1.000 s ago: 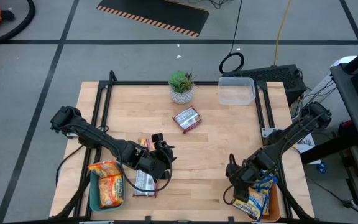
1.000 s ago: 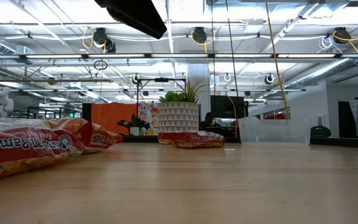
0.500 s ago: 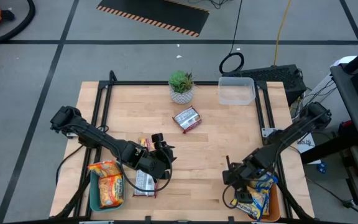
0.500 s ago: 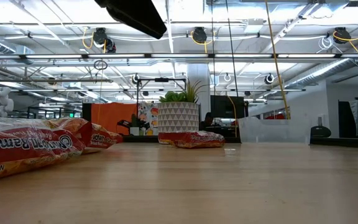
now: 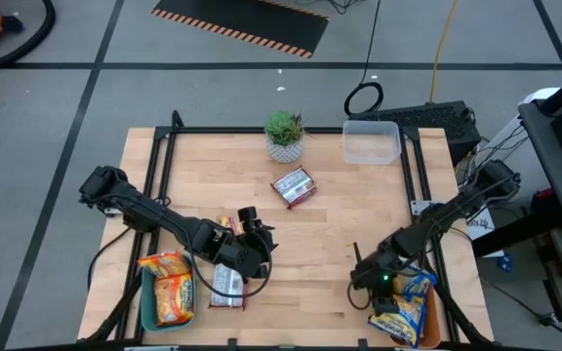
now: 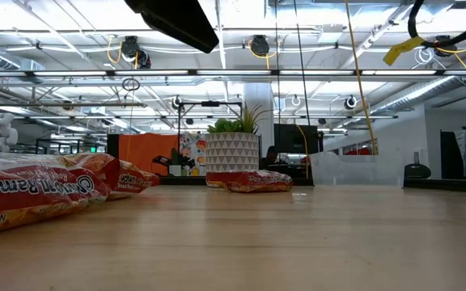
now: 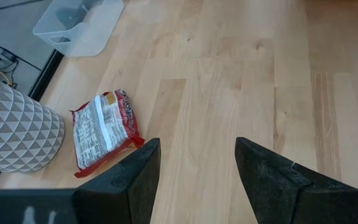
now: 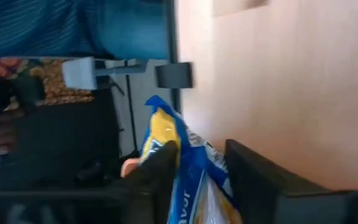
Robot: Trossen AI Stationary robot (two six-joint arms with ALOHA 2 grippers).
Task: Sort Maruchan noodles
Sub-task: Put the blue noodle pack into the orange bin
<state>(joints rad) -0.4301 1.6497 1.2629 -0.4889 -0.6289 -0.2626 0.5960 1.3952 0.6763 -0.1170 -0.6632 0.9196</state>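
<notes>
Wooden table (image 5: 340, 229) carries a potted plant (image 5: 284, 136) beside a clear tub (image 5: 371, 142).

Red-and-white noodle packet (image 5: 293, 185); yellow-blue packet (image 8: 179, 168)

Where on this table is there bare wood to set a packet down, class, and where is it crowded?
Free: the wide strip between the dark red ramen packet and the front edge, bordered by the left gripper and right gripper. Also the back-left corner beside the potted plant. Crowded: the front-left corner around the teal tray, and the front-right corner with the yellow-and-blue packets.
</notes>
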